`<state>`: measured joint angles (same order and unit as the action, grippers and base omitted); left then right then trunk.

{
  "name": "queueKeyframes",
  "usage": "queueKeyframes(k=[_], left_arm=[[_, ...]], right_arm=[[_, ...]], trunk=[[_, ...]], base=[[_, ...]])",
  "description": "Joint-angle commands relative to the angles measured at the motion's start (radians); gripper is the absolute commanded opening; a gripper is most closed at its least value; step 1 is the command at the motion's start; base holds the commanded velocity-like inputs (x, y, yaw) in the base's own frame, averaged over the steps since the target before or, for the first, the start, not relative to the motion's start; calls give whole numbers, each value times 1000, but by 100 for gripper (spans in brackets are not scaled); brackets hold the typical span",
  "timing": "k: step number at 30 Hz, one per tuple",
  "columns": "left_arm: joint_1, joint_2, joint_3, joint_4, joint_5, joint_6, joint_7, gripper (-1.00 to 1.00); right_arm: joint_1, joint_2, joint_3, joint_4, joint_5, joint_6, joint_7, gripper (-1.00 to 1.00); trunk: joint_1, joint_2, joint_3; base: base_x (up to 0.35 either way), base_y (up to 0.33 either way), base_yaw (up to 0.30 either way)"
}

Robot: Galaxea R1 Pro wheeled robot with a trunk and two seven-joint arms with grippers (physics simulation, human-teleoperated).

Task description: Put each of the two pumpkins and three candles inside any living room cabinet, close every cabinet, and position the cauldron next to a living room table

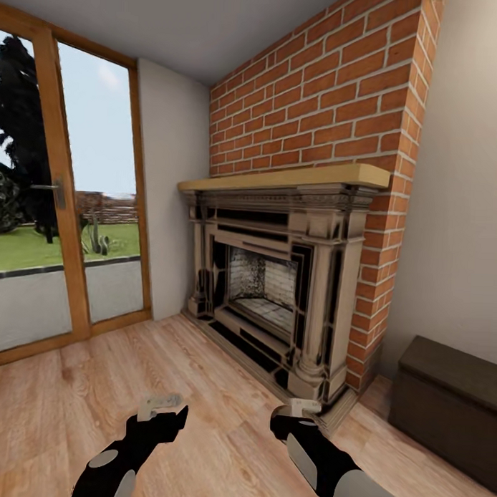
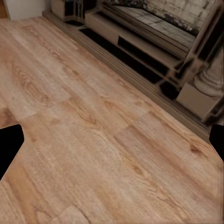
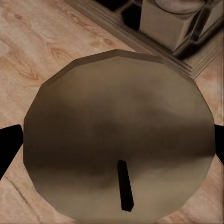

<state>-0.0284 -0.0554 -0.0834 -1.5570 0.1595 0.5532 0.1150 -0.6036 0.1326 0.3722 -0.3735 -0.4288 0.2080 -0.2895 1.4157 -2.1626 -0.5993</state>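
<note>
While no writing is legible anywhere, items run: glass door (image 1: 57, 199); left claw (image 1: 159, 409), spread wide over bare floor (image 2: 93, 140), holding nothing; brick fireplace (image 1: 276, 278); right claw (image 1: 298, 415), clamped on one candle (image 3: 119, 140), wick visible; dark-brown cabinet (image 1: 451, 406), cut off at the frame edge.

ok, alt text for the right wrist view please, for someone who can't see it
A squat candle with a dark wick sits between the right gripper's dark fingertips, seen from above its flat round top. Beneath it is light wooden floor, with the fireplace's stone base beyond.
</note>
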Motion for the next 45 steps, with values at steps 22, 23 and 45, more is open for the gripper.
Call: queueKeyframes(k=[22, 23, 45], left_arm=[[-1, 0, -1, 0, 6, 3, 13, 100], [-1, 0, -1, 2, 5, 4, 13, 100], [-19, 0, -2, 237, 7, 48, 14, 100]], right_arm=[[-1, -1, 8, 6, -7, 5, -7, -100], [-1, -1, 8, 6, -7, 5, -7, -100], [9, -67, -128, 5, -88, 14, -11, -100]], trunk=[[-85, 154, 93], [-88, 161, 97], [-173, 315, 191]], base=[[0, 0, -218], [0, 0, -219], [0, 0, -227]])
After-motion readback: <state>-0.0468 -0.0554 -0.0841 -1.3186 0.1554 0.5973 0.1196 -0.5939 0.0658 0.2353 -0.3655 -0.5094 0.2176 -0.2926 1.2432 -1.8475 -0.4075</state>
